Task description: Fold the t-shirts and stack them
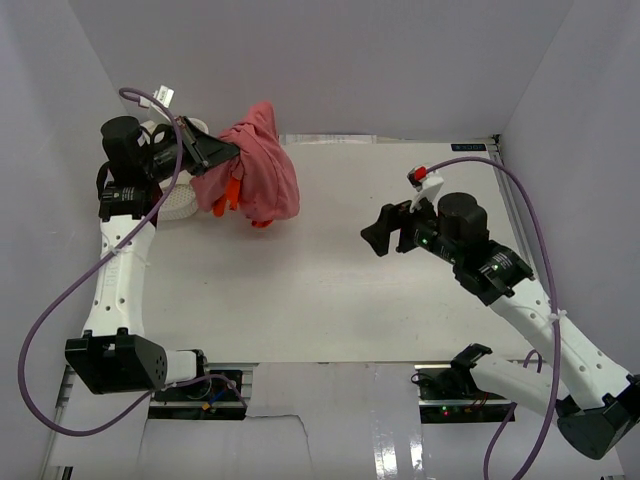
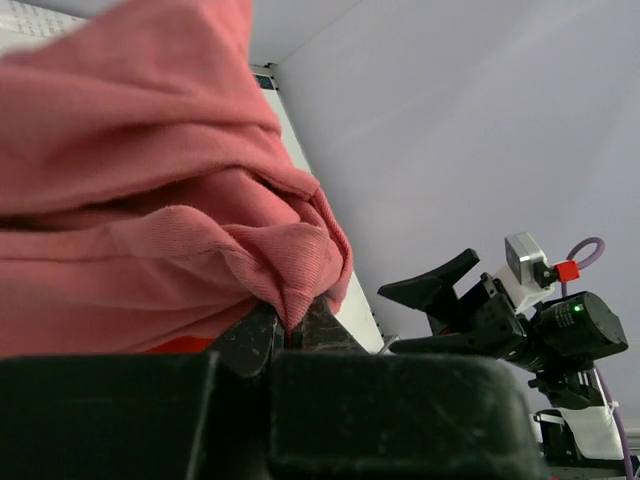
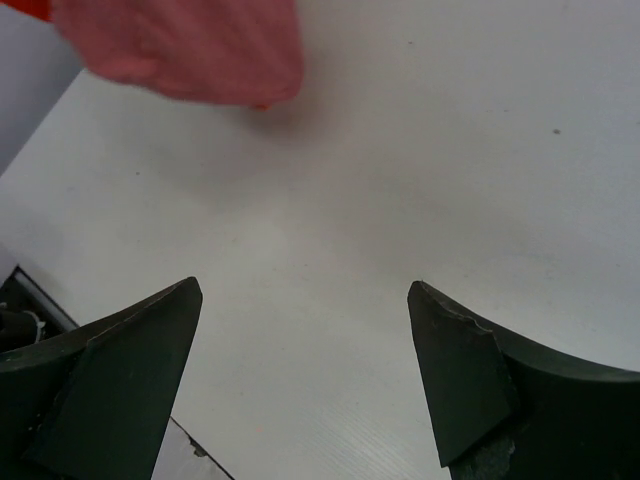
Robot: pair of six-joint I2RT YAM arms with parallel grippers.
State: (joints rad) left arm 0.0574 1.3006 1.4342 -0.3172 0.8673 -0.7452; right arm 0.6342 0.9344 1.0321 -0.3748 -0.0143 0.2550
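Left gripper [image 1: 222,152] pinches the bunched dusty pink t-shirt [image 1: 265,175] at ten o'clock of the table [image 1: 330,300]; right gripper [image 1: 380,230] gapes empty at three o'clock.

Your left tool [image 1: 228,152] sits raised at the far left, clamped on the pink t-shirt [image 1: 265,175]; your right tool [image 1: 380,232] hangs mid-right, pointing left, jaws spread wide.

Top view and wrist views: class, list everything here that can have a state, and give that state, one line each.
left gripper: shut on the pink t-shirt.
right gripper: open, empty, over bare table.
pink t-shirt: bunched, not folded, pinched at one edge.
orange-red t-shirt: crumpled, mostly hidden under the pink one.
white basket: partly hidden behind the left arm; contents unclear.
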